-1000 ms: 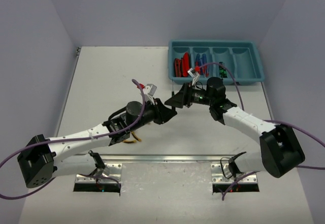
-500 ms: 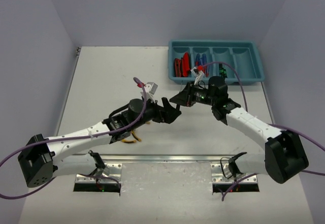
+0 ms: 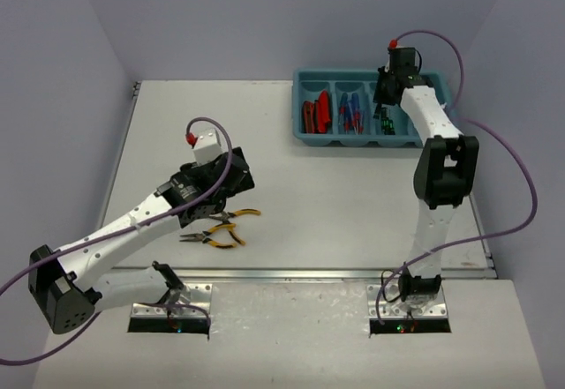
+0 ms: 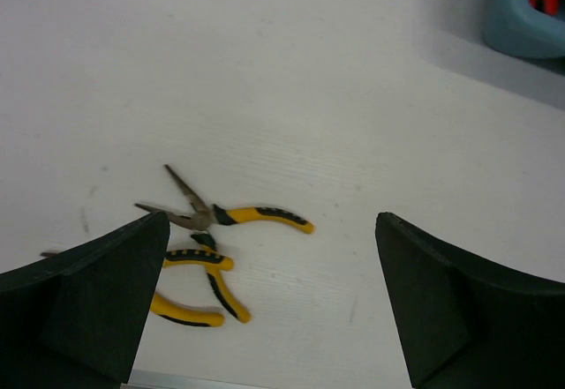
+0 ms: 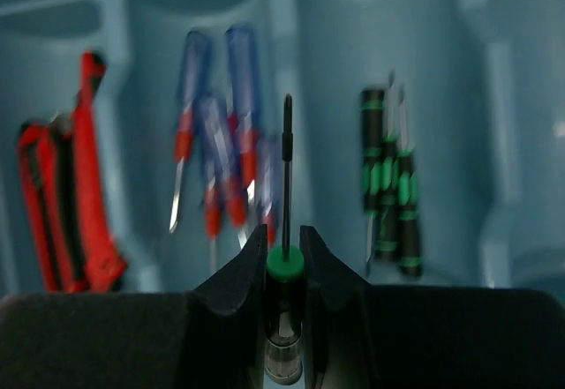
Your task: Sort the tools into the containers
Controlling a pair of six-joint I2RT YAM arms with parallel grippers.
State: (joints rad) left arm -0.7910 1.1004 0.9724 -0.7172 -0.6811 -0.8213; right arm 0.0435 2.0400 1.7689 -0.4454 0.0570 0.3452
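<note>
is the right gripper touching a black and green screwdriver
Touching: the right wrist view shows the right gripper clamped on the slim black-and-green screwdriver at its green collar.
</note>
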